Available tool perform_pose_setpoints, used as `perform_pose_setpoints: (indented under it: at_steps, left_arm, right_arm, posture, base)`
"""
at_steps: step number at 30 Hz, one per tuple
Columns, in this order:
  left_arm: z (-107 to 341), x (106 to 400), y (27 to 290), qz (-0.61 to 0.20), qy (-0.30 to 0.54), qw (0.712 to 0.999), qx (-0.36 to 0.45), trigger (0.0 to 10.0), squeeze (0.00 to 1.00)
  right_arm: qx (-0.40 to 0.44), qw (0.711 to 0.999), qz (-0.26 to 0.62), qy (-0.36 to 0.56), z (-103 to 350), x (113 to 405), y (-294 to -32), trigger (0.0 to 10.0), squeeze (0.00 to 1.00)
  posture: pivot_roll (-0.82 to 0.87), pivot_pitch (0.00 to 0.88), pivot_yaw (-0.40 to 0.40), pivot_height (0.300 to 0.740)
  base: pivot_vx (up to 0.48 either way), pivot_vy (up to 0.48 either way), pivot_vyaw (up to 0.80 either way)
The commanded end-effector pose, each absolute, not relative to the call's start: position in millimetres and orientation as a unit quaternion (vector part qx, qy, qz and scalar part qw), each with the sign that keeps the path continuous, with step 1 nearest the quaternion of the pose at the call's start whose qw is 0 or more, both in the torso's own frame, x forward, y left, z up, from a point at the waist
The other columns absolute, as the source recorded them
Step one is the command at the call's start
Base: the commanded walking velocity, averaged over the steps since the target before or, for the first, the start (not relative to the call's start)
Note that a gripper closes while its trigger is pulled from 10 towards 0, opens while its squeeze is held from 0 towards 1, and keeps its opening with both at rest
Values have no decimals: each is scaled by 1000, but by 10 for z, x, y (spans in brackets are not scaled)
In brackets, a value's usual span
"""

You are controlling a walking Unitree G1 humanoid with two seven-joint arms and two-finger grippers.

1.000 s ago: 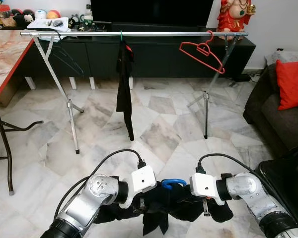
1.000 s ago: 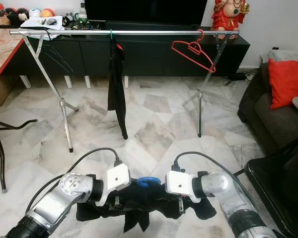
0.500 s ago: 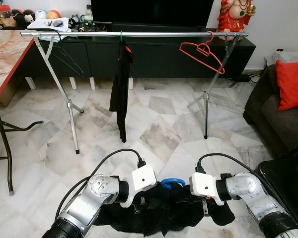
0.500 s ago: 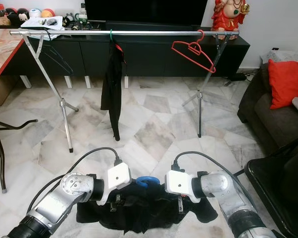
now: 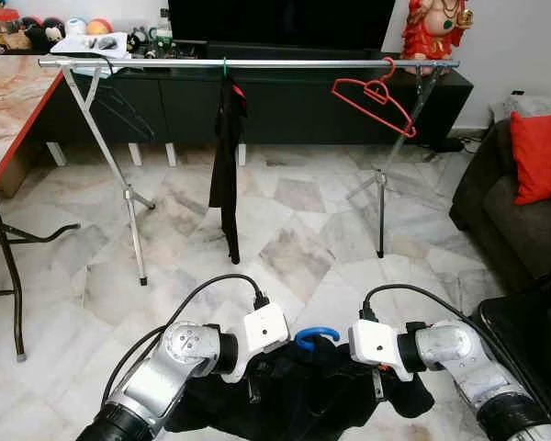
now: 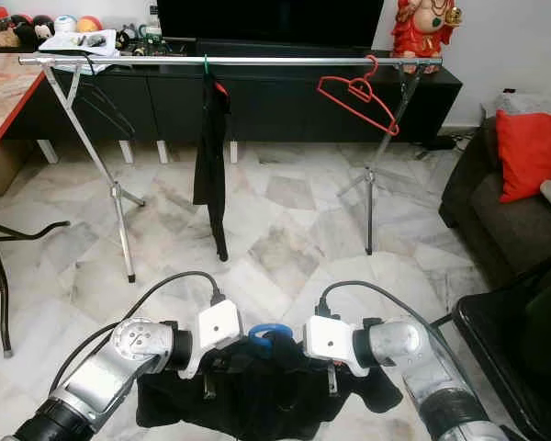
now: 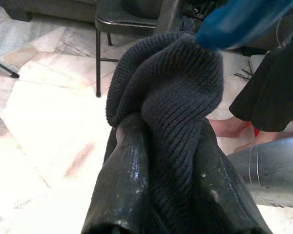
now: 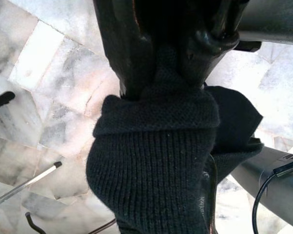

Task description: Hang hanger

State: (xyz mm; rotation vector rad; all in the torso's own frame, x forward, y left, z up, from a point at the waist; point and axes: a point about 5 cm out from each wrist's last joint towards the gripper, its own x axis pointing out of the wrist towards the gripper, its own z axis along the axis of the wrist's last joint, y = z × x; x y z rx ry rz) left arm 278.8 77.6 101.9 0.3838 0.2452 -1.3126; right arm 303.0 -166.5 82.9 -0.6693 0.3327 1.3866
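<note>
Left claw (image 7: 161, 161) clamps dark knit garment (image 7: 171, 92).

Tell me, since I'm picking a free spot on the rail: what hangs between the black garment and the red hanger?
Nothing: in the left eye view the rail is bare between the black garment and the red hanger.

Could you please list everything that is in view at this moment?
Rail: one, silver, on crossed legs before the cabinet.
Black garment: one, hanging from the rail.
Red hanger: one, tilted, on the rail's right end.
Cabinet: one, black, against the wall.
Red figurine: one, on the cabinet.
Table: one, marble top with red edge, at left.
Sofa: one, dark, with red cushion, at right.
Blue hanger: one, hook between the tools.
Dark knit garment: one, held low.
Left tool, right tool: each clamps the knit garment.
</note>
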Motion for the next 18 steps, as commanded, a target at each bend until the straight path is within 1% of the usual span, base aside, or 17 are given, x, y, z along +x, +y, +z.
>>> perform_pose_setpoints:
  at_steps: [1,9,10,11,12,14,15,16,17,18]
  left_arm:
    - [985,2735,680,-623,115,755,171,0,0]
    - [976,2715,673,-627,118,751,170,0,0]
    - [977,2715,673,-628,118,750,170,0,0]
    - [977,2715,673,-628,118,750,170,0,0]
    - [977,2714,673,-628,118,750,169,0,0]
    - [978,2713,673,-629,118,749,170,0,0]
    - [978,2713,673,-629,118,749,170,0,0]
    - [979,2713,673,-629,118,749,170,0,0]
    - [979,2713,673,-629,118,749,170,0,0]
    - [978,2713,674,-629,118,749,170,0,0]
  right_arm:
    - [-293,727,612,102,1006,3115,-1612,0,0]
    - [-291,733,606,103,1012,3133,-1622,0,0]
    - [-293,737,600,102,1014,3144,-1622,2941,0]
    - [-295,741,595,103,1013,3156,-1625,9765,0]
    - [-296,742,592,105,1010,3163,-1626,10000,0]
    - [-296,743,591,109,1001,3166,-1630,10000,376]
    - [-295,745,588,110,999,3171,-1633,10000,969]
    - [-295,746,587,110,999,3172,-1634,10000,969]
    - [-293,746,587,112,997,3172,-1635,10000,1000]
    - [-292,745,589,113,994,3170,-1634,10000,1000]
  posture:
    - [-45,115,-105,740]
    - [-46,117,-106,740]
    - [-45,117,-107,740]
    - [-45,117,-107,740]
    - [-45,117,-107,740]
    - [-45,117,-107,740]
    - [-44,117,-107,740]
    - [-44,117,-107,740]
    - [-44,117,-107,740]
    - [-44,117,-107,740]
  base:
    - [0,0,0]
    - [0,0,0]
    - [0,0,0]
    - [0,0,0]
    - [0,0,0]
    - [0,0,0]
    - [0,0,0]
    - [0,0,0]
    - [0,0,0]
    - [0,0,0]
